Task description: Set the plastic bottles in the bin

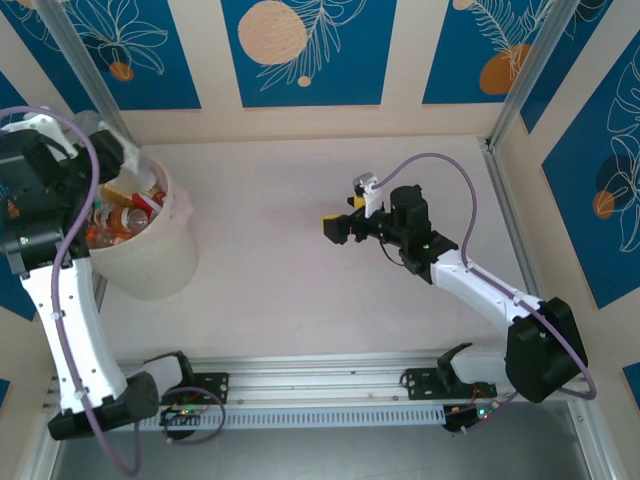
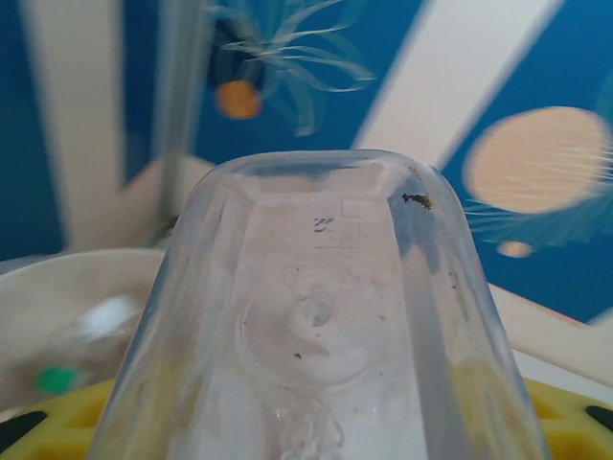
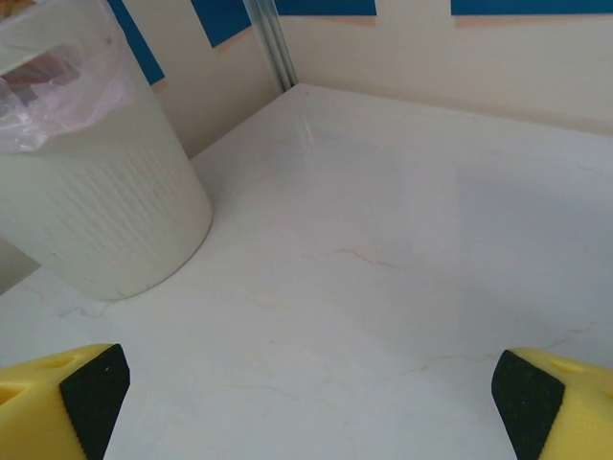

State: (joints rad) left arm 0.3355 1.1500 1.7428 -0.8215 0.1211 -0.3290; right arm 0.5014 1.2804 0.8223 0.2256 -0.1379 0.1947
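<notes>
Low in the left wrist view, the left gripper (image 2: 306, 436) has its yellow jaws partly closed on a clear bottle (image 2: 316, 316), whose long axis runs away from the camera, base outward. Just beyond, at lower left, curves the rim of the bin (image 2: 86, 257), so the drop looks close. Mid-frame in the top view, the right gripper (image 1: 335, 228) gapes wide and empty, well apart from the bin at upper left.

The arms (image 1: 480, 285) are built of white links and black joints, lavender cables (image 1: 430, 155) are looped alongside, and the right gripper (image 1: 337, 226)'s fingers (image 3: 38, 393) are yellow, black-padded.
</notes>
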